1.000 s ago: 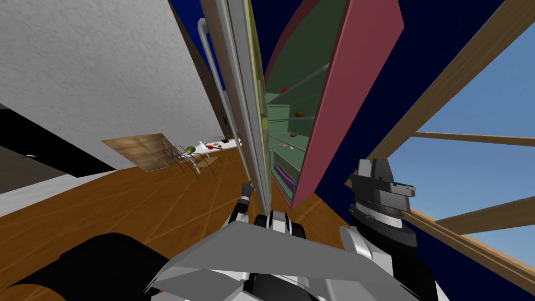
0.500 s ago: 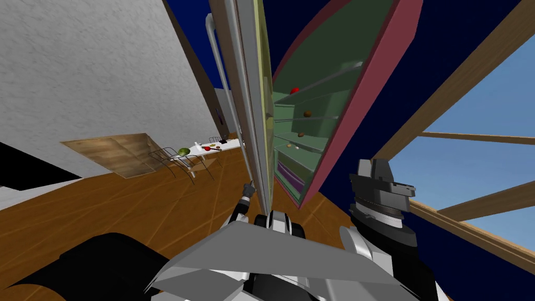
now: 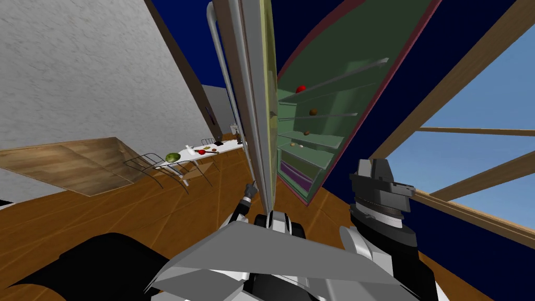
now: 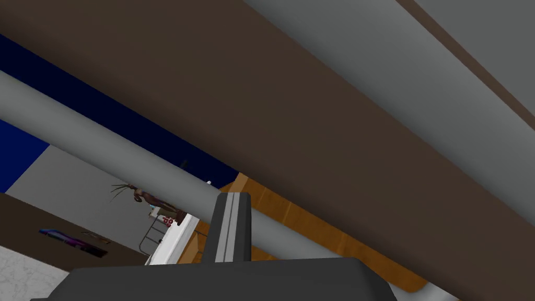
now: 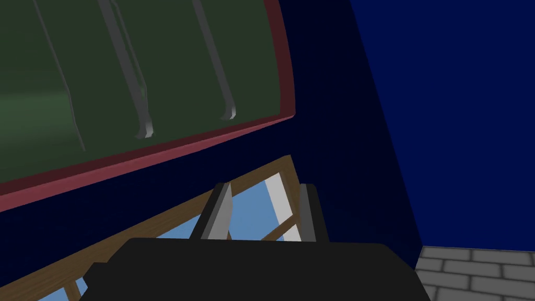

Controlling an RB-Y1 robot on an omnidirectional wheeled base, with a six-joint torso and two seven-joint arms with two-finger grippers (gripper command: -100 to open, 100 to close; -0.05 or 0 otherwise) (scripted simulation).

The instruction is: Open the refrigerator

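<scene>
The gap between the door (image 3: 257, 104) and the refrigerator (image 3: 334, 120) is seen wider than half a second ago, the head view having turned too. The door is shown edge-on, its face hidden; items on the shelves (image 3: 308, 140) cannot be named. In the left wrist view the left gripper (image 4: 233, 198) is pressed closed across the grey handle (image 4: 104, 150), whose ends are cut off. The right gripper (image 5: 264, 209) is held with fingers parted, empty. A wooden floor (image 3: 130, 209) is laid below.

The refrigerator (image 3: 334, 120), green-shelved inside and maroon-rimmed, is seen open; its grey door (image 3: 254, 104), long handle (image 3: 221, 78) attached, is swung leftward.
</scene>
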